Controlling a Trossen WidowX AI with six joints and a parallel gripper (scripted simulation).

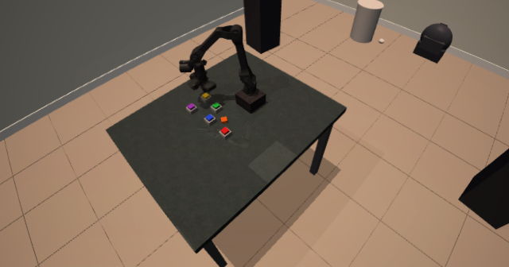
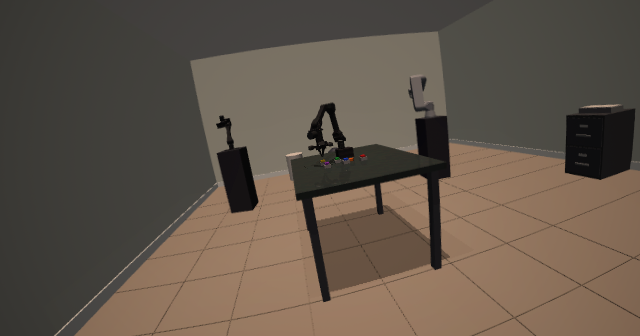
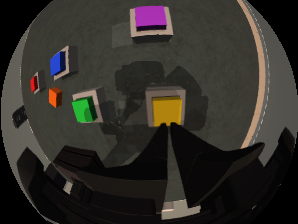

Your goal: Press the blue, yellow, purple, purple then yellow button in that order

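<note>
My gripper is shut and empty. It points down, a little above the yellow button. In the wrist view its fingertips overlap the near edge of the yellow cap; no contact can be made out. The purple button stands beyond the yellow one at the top of the wrist view, its cap raised. The blue button is at the upper left of the wrist view, also raised.
A green button stands left of the yellow one in the wrist view. A small orange block lies near the blue button, with a red button farther out. The arm's base stands on the dark table.
</note>
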